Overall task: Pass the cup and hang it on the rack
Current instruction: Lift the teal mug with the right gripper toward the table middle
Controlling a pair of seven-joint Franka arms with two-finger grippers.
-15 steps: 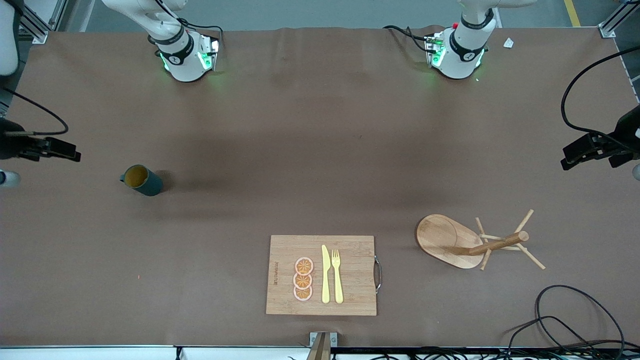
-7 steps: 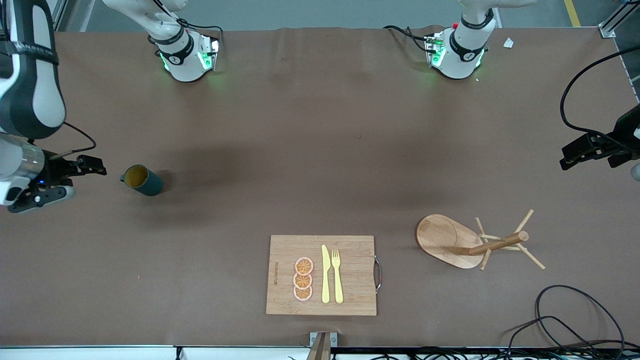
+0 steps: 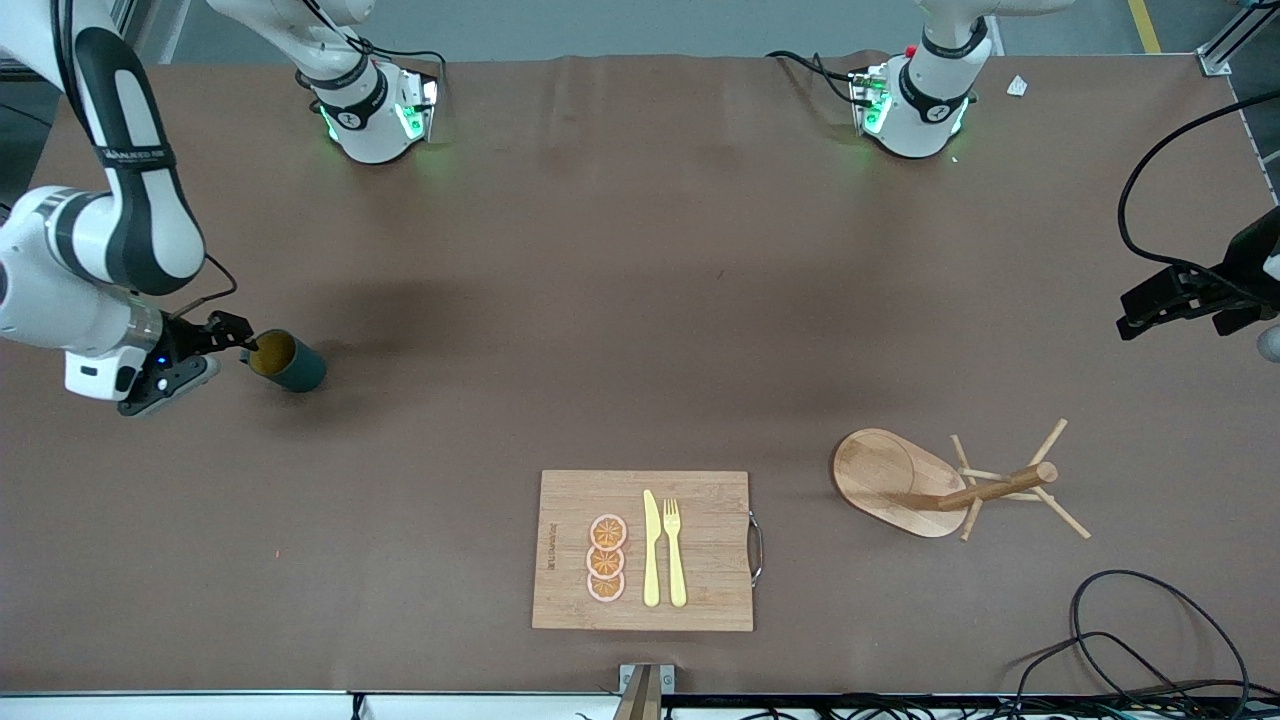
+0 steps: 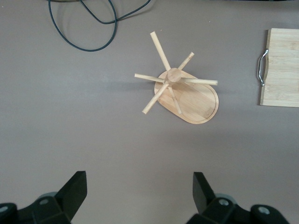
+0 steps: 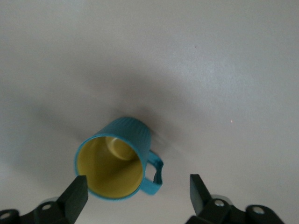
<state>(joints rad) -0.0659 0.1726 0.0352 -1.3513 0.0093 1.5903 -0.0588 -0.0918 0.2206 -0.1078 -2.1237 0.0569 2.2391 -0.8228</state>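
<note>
A: Item one, the task's thing?

B: The small dark teal cylindrical cup [image 3: 287, 362] with a yellow-orange inside stands upright on the brown table [image 3: 620, 300], at middle left of the front frame, toward my right arm's end. Its small loop handle [image 5: 155, 173] shows in the right wrist view.

A: Item two, your right fingers?

B: My right gripper [image 3: 232, 335] sits at the left of the front frame, just beside the cup's rim on the handle side. In the wrist view my two black fingertips [image 5: 74, 196] stand apart, wider than the cup's mouth, with the cup lying ahead between them. Nothing is held yet. I judge the coming move turns on this: the cup's axis is upright, and it lies straight ahead of the fingers, toward the middle of the table.

A: Item three, the left?

B: My left gripper [image 3: 1160, 300] waits at the right edge of the front frame, fingers wide apart, empty.

A: Item four, the destination?

B: The light wooden mug rack [image 3: 940, 485] with oval base and thin pegs stands at lower right, toward my left arm's end, well apart from the cup. The right arm is plainly nearer the cup, the left nearer the rack.

A: Sundries?

B: A rectangular wooden cutting board [image 3: 700, 540], lower centre.
</note>
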